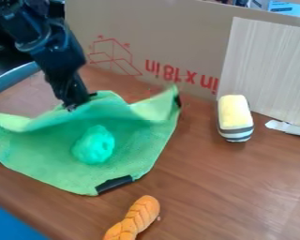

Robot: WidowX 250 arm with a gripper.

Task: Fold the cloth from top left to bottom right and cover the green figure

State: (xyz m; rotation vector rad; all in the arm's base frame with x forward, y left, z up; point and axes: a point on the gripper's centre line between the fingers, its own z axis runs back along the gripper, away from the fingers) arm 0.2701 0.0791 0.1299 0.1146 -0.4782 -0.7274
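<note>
Gripping the cloth point(137, 154) by its far edge, the pincer point(77, 104) hangs; tabletop point(199, 168) separates cloth and striped block point(235, 115).

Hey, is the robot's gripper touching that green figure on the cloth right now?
Apart. The camera view shows the gripper at the green cloth's raised far edge, with cloth visible between it and the green figure.

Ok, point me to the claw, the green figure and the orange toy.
Claw point(75, 106): camera view, at its tip by the cloth's raised edge.
Green figure point(93, 145): camera view, middle of its body.
Orange toy point(134, 219): camera view, its braided middle.
</note>
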